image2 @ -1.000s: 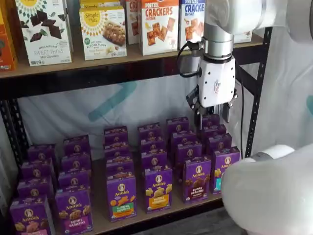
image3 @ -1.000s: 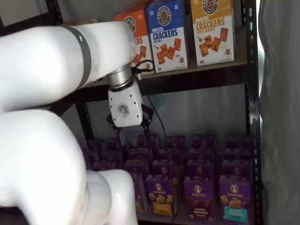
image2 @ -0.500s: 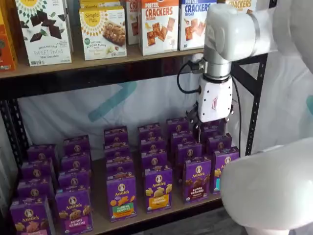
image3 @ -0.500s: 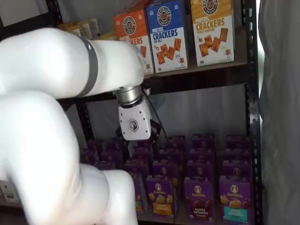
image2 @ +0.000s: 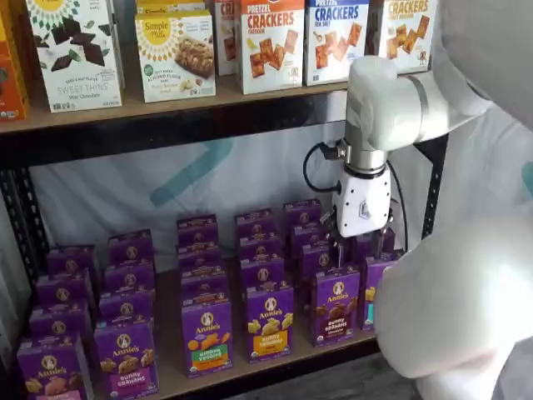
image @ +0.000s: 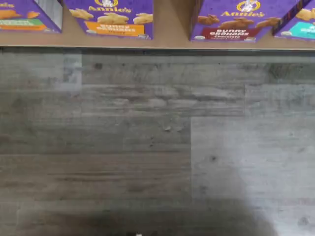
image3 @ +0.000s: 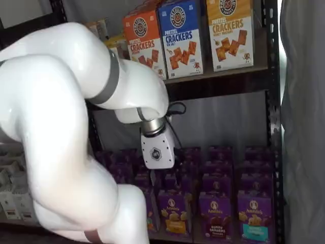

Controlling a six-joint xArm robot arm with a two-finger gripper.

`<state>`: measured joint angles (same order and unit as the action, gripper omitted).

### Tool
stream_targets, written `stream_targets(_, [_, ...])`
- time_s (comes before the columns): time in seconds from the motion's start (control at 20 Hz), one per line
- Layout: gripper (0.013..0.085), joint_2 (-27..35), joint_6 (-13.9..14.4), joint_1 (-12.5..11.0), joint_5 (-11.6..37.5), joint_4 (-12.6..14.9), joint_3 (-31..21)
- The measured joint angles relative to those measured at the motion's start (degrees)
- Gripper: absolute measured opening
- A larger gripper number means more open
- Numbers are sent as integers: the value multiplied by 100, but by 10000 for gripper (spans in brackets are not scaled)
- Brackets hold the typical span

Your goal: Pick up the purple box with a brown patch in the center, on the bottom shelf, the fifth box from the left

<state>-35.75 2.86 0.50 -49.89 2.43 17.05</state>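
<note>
The purple box with dark brown cookies stands at the front of its row on the bottom shelf point(image2: 171, 375), in both shelf views point(image2: 336, 306) point(image3: 214, 216). The wrist view shows its lower front with "Bunny Grahams Chocolate" point(image: 231, 22) at the shelf edge point(image: 167, 34). My gripper point(image2: 356, 250) hangs fingers down over the back rows, above and behind that box. Its white body also shows in a shelf view point(image3: 158, 170). The black fingers blend into the dark boxes, but they are open.
Rows of similar purple boxes fill the bottom shelf, among them an orange-banded one point(image2: 269, 322) and a teal-banded one point(image3: 252, 216). Tall cracker boxes point(image2: 271, 42) stand on the upper board. A black rack post point(image2: 433, 192) is at the right. Grey plank floor point(image: 157, 147) lies below.
The gripper has come down from just under the upper board to close above the back rows of purple boxes. The arm's elbow has swung further into view.
</note>
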Motion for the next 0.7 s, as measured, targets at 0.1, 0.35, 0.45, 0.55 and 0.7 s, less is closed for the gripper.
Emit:
stream_targets(0.1, [850,280,-86,-88,348,-9,-33])
stream_targets(0.35, [850,1055,-265,-299,1224,9,-36])
stream_targets(0.45, [850,1383,-256,-358,1401,93,48])
stream_targets(0.55, [850,1818,-185,-429,1620,258,169])
stream_targets(0.7, [850,2372,-200,-526,2018,338,303])
